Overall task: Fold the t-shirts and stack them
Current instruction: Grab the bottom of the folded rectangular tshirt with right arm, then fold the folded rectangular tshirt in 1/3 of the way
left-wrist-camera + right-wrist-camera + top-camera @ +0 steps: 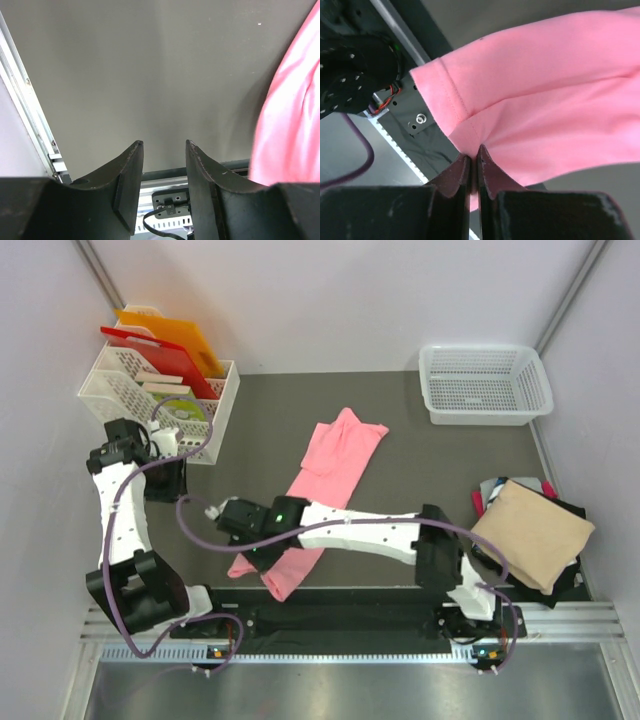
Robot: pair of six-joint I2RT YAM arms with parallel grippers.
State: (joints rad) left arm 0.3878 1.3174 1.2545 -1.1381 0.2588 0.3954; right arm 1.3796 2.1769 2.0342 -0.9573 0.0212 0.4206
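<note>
Well, the right gripper (474, 152) is pinched tight on the hem corner of the long salmon-pink cloth t-shirt (335, 455). Only its own wrist camera makes that plain: the two dark fingers meet with a fold of stitched pink edge caught between their tips, and the rest of the cloth spreads away above and to the right of them. From overhead that grip is hidden under the wrist. What the overhead view gives instead is the whole shirt, a narrow strip on the dark grey table mat (420, 460), running from the gripper toward the far side, its far end wider and rumpled.

The left gripper (164, 145) is released, its jaws parted with nothing between them and bare mat below. Its wrist camera catches a swathe of the pink shirt off to the right of the fingers, apart from them. Overhead it sits well to the left of the right gripper, close to a white lattice plastic rack (165, 390) holding orange and red boards (150, 355).

Well off on the right gripper's other side, past its arm's base, a folded tan-beige cloth t-shirt (530, 530) lies on a heap of dark and red garments (490, 492). Only the overhead view shows these, and the white mesh plastic basket (484, 420) in the far right corner.
</note>
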